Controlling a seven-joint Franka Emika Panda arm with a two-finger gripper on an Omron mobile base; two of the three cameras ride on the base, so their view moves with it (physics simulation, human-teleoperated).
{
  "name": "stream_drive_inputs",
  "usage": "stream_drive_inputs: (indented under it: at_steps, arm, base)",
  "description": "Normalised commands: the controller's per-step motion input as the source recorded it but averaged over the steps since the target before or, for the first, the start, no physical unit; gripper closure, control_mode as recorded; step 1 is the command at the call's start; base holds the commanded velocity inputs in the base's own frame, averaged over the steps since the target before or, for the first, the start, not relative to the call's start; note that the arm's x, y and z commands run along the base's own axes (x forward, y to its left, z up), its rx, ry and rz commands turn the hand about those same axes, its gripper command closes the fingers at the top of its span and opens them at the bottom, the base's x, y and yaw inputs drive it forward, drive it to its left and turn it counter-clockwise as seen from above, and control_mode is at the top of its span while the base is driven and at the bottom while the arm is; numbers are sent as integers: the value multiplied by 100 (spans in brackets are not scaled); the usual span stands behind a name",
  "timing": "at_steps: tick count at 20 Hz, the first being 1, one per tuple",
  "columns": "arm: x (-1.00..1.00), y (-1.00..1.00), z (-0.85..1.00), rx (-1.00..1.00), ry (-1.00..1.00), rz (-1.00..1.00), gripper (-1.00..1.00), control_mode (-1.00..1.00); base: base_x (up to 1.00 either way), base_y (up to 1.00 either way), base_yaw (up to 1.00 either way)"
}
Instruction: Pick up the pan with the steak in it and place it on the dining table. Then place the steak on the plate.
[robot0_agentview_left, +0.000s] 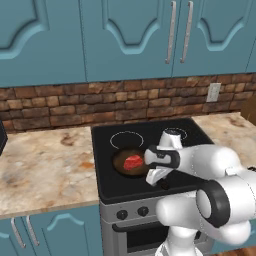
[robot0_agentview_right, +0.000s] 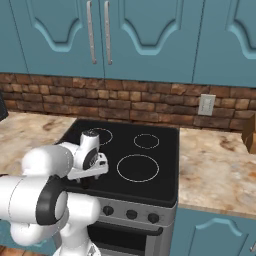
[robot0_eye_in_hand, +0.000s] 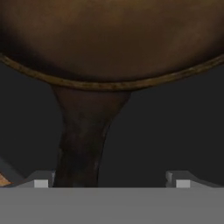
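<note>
Teal cabinets and a brick backsplash stand behind a marbled counter (robot0_agentview_left: 45, 160) with a black stove (robot0_agentview_left: 150, 155) set into it. Going left to right in the left base view: bare counter, then the pan (robot0_agentview_left: 129, 163) on the stove's front-left burner with the steak (robot0_agentview_left: 133, 161) inside it, then the arm's wrist at the pan's three o'clock. In the hand view the pan's handle (robot0_eye_in_hand: 83, 140) runs from the rim toward six o'clock, close beside the left fingertip of the gripper (robot0_eye_in_hand: 111, 181), whose jaws stand wide apart with the handle between them but not yet gripped. I judge the task barely begun: the pan isn't grasped, and carrying it to the dining table and plating the steak remain.
</note>
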Motion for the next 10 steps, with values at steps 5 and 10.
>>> stream_drive_inputs:
  at_steps: [5, 10]
  arm:
    - [-1, 0, -1, 0, 0, 0, 100, -100]
    - [-13, 0, 15, 0, 0, 0, 100, -100]
  base:
    - [0, 0, 0]
    - [0, 0, 0]
